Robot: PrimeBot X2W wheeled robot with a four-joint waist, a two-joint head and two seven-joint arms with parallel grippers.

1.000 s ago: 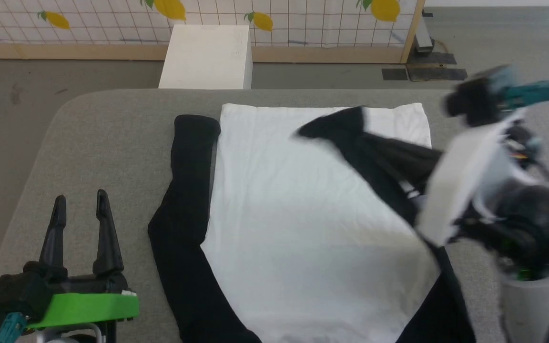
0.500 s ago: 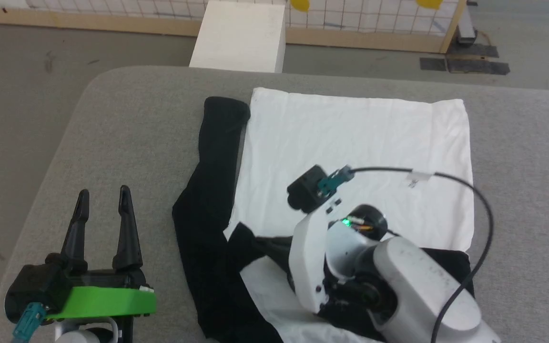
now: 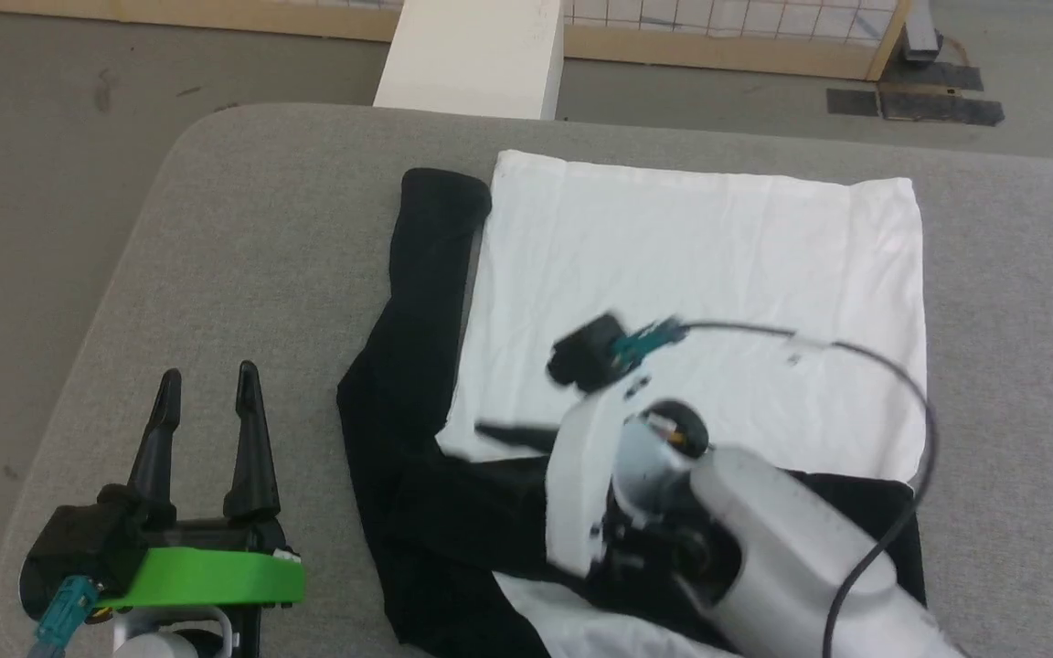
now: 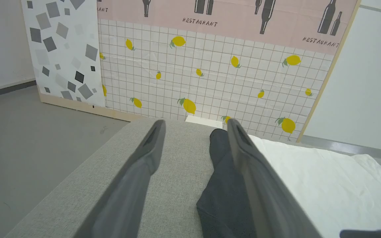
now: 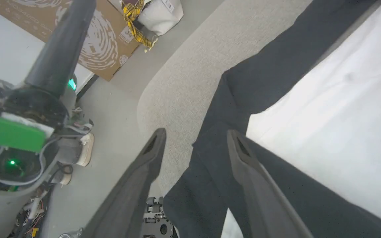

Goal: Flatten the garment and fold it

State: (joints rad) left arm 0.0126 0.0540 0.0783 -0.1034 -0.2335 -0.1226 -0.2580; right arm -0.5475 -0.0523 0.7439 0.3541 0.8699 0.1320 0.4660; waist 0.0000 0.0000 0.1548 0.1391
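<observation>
White shirt flat on grey table, black sleeve folded across its near end, left gripper wide open, empty, beside it, right gripper fingers parted above sleeve, holding nothing.

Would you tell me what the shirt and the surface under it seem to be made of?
The garment: thin matte cloth, likely cotton jersey; it lies limp with soft wrinkles. The table top: grey woven upholstery fabric, its coarse weave plain in the left wrist view.
</observation>
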